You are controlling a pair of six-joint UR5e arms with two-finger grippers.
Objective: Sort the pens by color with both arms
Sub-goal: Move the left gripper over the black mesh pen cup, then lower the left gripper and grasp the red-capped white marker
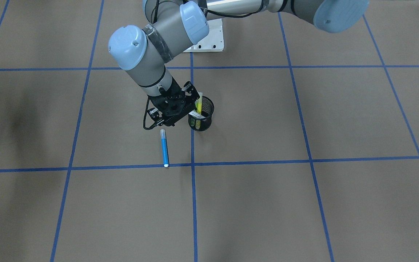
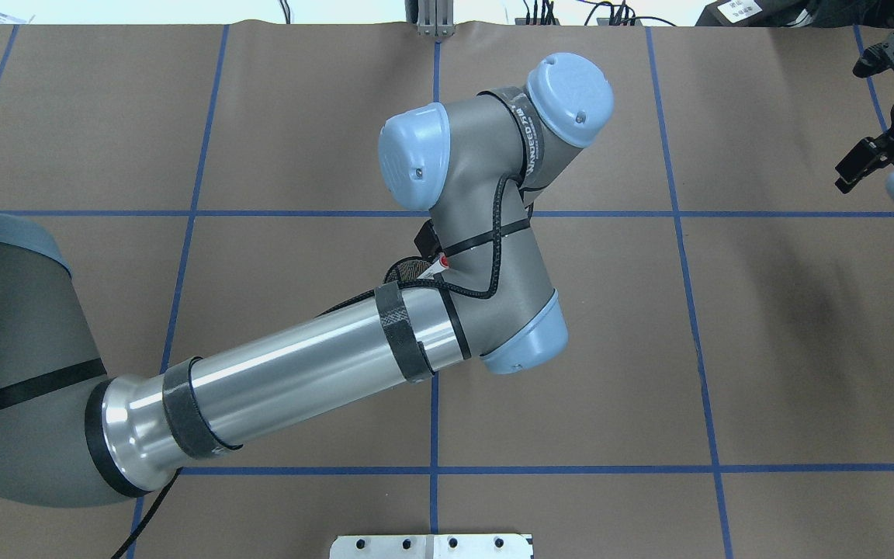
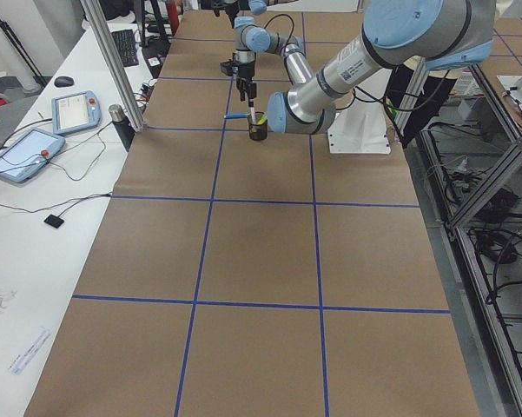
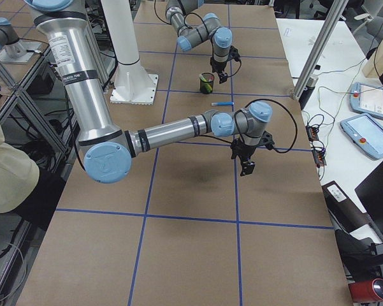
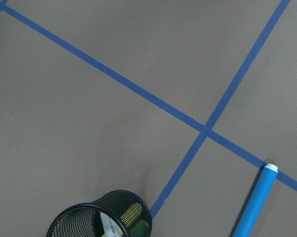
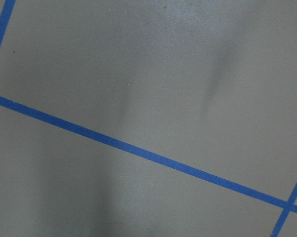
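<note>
Screening mesh cup (image 1: 201,117) from overhead: left arm (image 1: 147,54) | blue pen (image 1: 164,153) nearby

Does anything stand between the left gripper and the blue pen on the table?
Nothing visible does. The blue pen lies alone on the brown paper close to the left gripper. The mesh cup stands beside the gripper, not between them.

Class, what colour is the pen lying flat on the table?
Blue, with a pale cap; the front-facing view shows the pen best.
</note>
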